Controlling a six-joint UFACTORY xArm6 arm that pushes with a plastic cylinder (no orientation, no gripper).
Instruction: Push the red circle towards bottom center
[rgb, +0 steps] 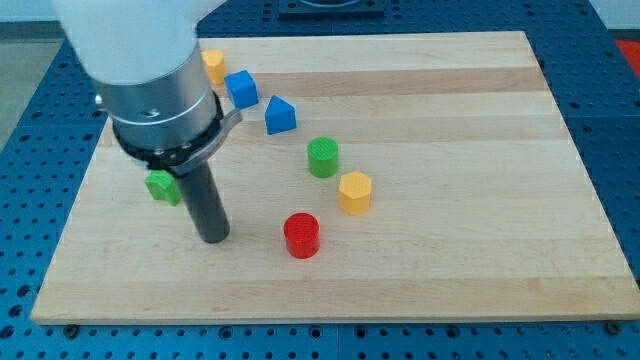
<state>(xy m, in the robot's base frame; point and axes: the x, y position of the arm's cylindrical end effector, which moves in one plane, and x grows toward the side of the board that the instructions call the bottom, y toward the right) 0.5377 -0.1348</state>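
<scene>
We are seeing the red circle (302, 235) sitting nearest, centre-left on the wooden board (480, 200), apart from our jawless tip (214, 238) at its left; farther right are lying the yellow hexagon (355, 192) and green cylinder (323, 157)

Our arm (150, 70) runs off the view's top and hides part of a green block (160, 186) and a yellow block (213, 65); their shapes stay unclear.

Green block (161, 186) just left of my tip (213, 238), green cylinder (323, 157) and orange hexagonal block (355, 192) to its right, two blue blocks (241, 88) (280, 116) and another orange block (213, 66) above it, wooden board (450, 250).
</scene>
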